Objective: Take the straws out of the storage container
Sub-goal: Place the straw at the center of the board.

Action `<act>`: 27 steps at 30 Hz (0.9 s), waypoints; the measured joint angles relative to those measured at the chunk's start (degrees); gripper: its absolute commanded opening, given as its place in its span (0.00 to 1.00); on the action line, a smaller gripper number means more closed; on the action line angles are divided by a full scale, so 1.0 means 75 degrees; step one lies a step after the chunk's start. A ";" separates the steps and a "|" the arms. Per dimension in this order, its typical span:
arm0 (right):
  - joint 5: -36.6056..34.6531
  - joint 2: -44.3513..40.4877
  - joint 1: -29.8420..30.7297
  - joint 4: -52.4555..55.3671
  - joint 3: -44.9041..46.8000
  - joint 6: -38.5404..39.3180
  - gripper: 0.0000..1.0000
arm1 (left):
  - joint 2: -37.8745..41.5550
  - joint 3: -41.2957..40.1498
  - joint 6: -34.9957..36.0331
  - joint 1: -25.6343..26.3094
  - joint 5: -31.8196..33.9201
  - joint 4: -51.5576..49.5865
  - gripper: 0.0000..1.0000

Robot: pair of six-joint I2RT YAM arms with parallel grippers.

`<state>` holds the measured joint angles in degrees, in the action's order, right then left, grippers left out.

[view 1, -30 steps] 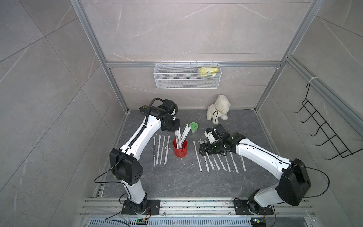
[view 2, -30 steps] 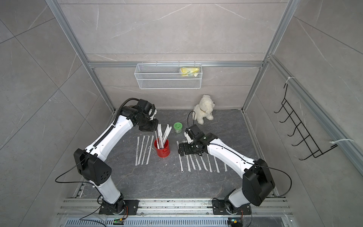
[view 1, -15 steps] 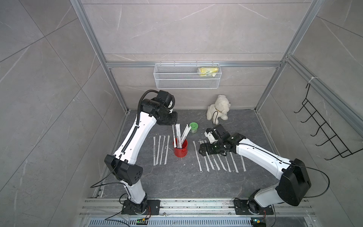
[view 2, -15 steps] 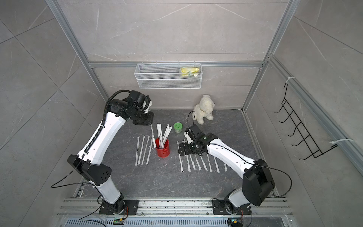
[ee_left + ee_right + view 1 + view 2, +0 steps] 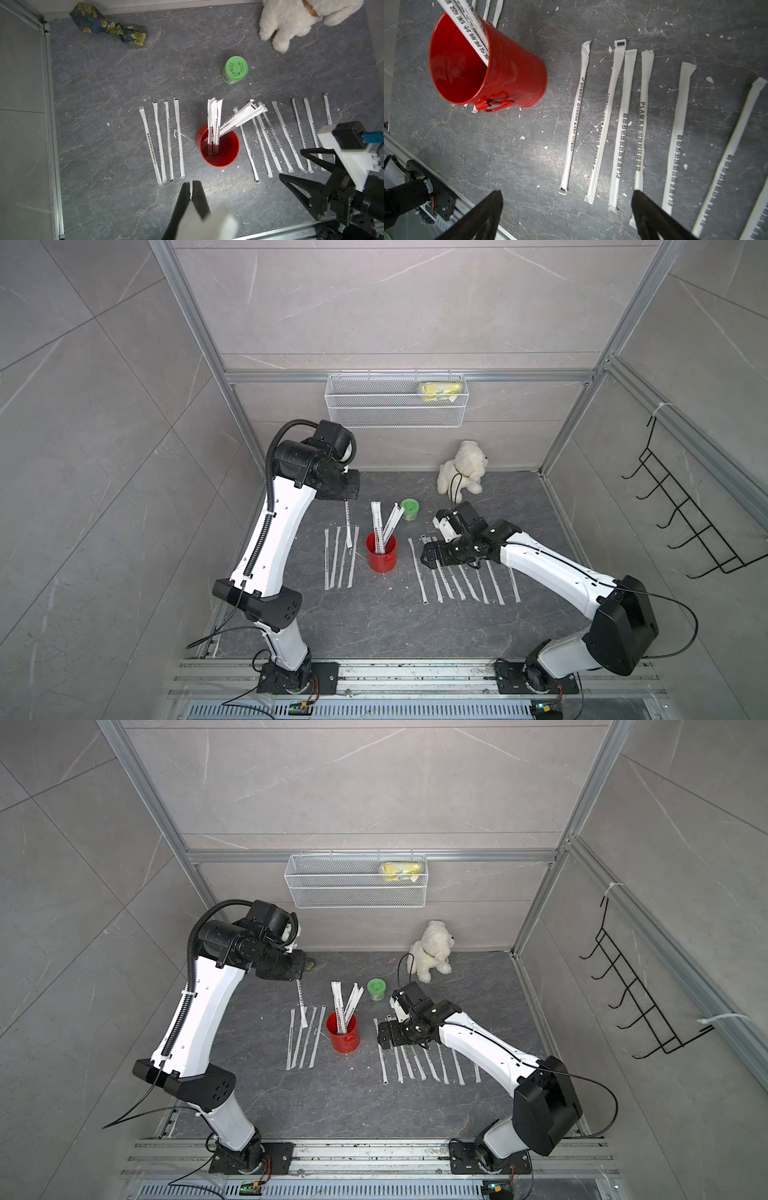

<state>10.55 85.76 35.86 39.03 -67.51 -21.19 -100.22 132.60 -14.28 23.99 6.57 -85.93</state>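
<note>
Beneath the left tool [image 5: 348, 494]: held straw [image 5: 349, 526], one item, white paper wrapper with dark print, hanging lengthwise. The tool is clamped on its upper end; in the left wrist view the fingers [image 5: 182, 199] meet with no gap. Its lower end hangs clear of the table [image 5: 374, 626].

Below the same tool, on the table: short row [image 5: 338, 560], four wrapped straws lying flat, side by side, nearly parallel.

Between the two tools: storage container [image 5: 381, 559], red metal can, upright, open-topped, with a small ring handle on its side. Contents: straws [image 5: 384, 522], several, standing on end and reaching well above the rim. Some are near upright, others lean toward the right tool.

Right tool [image 5: 430, 558]: jaws wide apart, holding nothing, low over the table, near the can.

Under the right tool and away from the can: long row [image 5: 461, 576], wrapped straws lying flat, roughly parallel, unevenly spaced. In the right wrist view several ends lie between its fingers.

Beyond both tools, toward the back wall:
- green-lidded jar [image 5: 409, 509], upright, near the can
- plush dog [image 5: 461, 468], white, at the wall
- floral cloth [image 5: 108, 27], crumpled, just behind the left tool

Above, on the wall: wire basket [image 5: 374, 414], white, holding a yellow packet [image 5: 440, 390].
</note>
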 measured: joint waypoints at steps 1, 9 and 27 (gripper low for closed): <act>0.0003 0.0000 0.0000 0.0000 0.0000 0.0000 1.00 | -0.0003 -0.0050 0.0000 -0.0090 0.0079 -0.0041 0.06; 0.0093 0.0006 0.0000 -0.0003 0.0000 0.0058 1.00 | -0.0192 -0.0758 0.0000 -0.1113 0.0437 -0.0052 0.06; 0.0114 0.0236 0.0000 -0.0026 0.0023 0.0259 1.00 | -0.2116 -0.1728 0.0154 -0.2145 0.0749 -0.0044 0.06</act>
<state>11.40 87.53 35.86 38.83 -67.33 -19.25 -116.09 119.63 -13.13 7.90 12.19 -86.26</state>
